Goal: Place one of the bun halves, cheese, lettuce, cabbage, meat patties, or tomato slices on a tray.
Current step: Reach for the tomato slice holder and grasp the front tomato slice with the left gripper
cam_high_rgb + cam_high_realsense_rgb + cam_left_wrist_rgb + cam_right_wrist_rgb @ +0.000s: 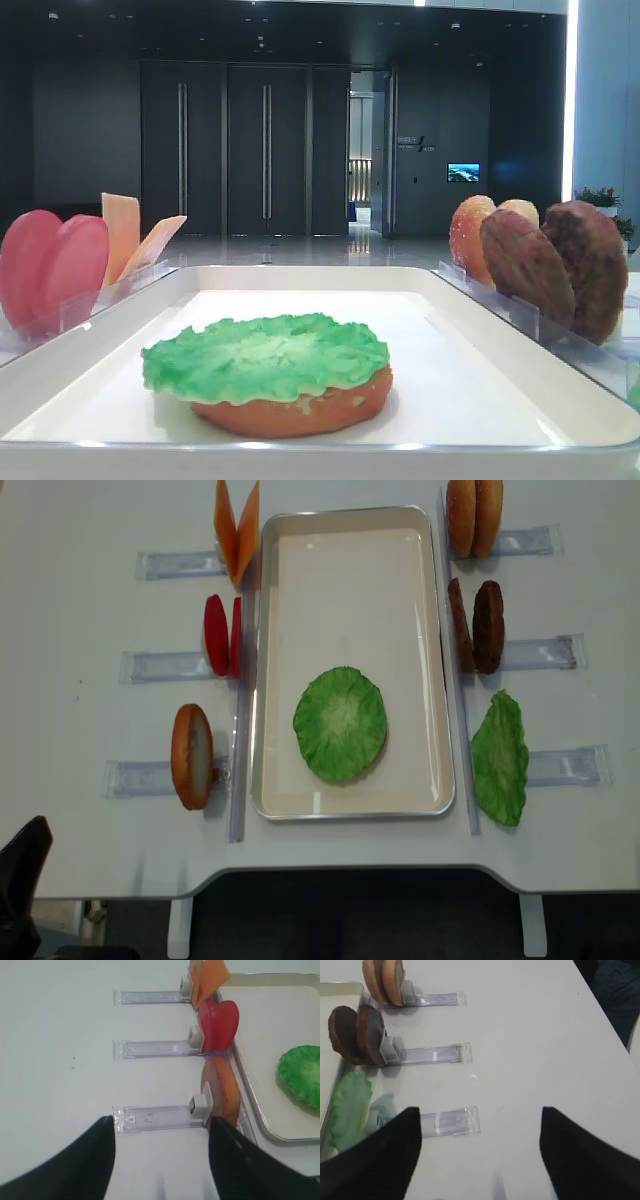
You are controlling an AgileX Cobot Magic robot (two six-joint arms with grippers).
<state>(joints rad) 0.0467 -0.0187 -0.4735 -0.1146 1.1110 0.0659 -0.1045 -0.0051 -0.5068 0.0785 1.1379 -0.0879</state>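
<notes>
Bright green lettuce, white tray, red tomato slices

tray: glossy white | patties: rough, matt | holders: clear plastic

**A robot test bench in a large modern building hall**

This looks like a demonstration or lab setup in an office-type lobby, not a kitchen. Behind the plain white bench stand tall dark wall panels with long vertical handles, a polished reflective floor, a small lit wall screen and an open doorway to a bright corridor. The food is plastic-looking and stands on edge in clear plastic slotted holders ranged in neat rows beside a large white rectangular tray.
</notes>
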